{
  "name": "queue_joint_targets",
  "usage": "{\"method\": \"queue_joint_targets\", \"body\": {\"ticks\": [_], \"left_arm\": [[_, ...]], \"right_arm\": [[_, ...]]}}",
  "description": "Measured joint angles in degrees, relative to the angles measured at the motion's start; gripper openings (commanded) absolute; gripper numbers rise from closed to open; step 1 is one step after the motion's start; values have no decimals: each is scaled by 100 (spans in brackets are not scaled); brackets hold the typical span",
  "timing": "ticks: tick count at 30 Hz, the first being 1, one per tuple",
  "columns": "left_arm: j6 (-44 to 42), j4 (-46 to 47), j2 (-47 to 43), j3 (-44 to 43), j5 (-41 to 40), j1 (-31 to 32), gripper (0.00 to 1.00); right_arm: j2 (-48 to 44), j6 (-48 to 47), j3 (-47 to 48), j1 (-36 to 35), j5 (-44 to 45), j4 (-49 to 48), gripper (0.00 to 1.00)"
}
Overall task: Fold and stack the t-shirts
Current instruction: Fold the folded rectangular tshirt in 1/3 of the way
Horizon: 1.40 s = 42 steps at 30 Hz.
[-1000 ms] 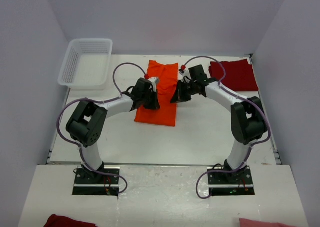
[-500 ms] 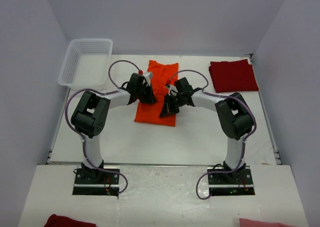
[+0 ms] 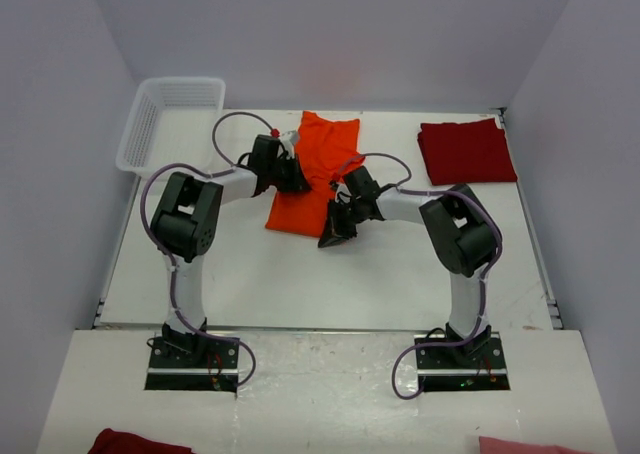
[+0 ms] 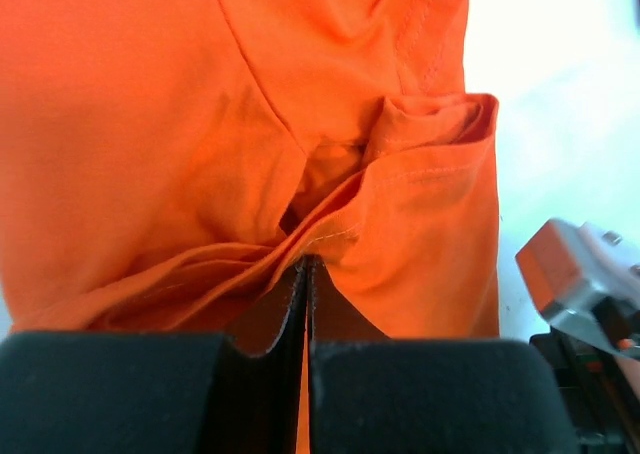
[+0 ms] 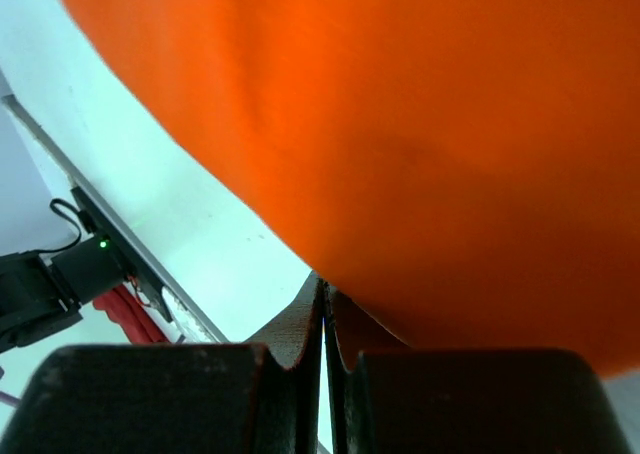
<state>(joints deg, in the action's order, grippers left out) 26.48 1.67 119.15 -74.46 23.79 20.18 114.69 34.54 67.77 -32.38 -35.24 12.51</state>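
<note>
With our left claw [image 4: 305,266] and right claw [image 5: 322,286] both clamped on the orange t-shirt [image 3: 322,154], we judge a fold underway; next we should lay the held cloth flat on the counter [image 3: 400,274].

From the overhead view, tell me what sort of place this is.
Likely a robot lab cell: plain walls enclose a white table; a bolted left arm and right arm pinch an orange t-shirt.
</note>
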Motion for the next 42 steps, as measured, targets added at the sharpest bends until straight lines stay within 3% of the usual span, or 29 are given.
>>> {"method": "queue_joint_targets", "body": {"ticks": [11, 18, 23, 27, 35, 42], "left_arm": [[66, 96, 299, -417, 352, -269, 0], [98, 251, 317, -243, 417, -267, 0], [98, 328, 378, -243, 437, -267, 0], [105, 345, 380, -238, 455, -267, 0], [149, 612, 326, 28, 507, -280, 0], [140, 592, 238, 118, 498, -282, 0]], "right_arm": [[-39, 175, -238, -22, 127, -129, 0], [-986, 24, -433, -74, 278, 232, 0], [-1303, -146, 125, -70, 393, 566, 0], [-994, -251, 811, -50, 481, 782, 0], [664, -393, 2262, 55, 570, 1169, 0], [1480, -494, 2837, 166, 586, 1659, 0]]}}
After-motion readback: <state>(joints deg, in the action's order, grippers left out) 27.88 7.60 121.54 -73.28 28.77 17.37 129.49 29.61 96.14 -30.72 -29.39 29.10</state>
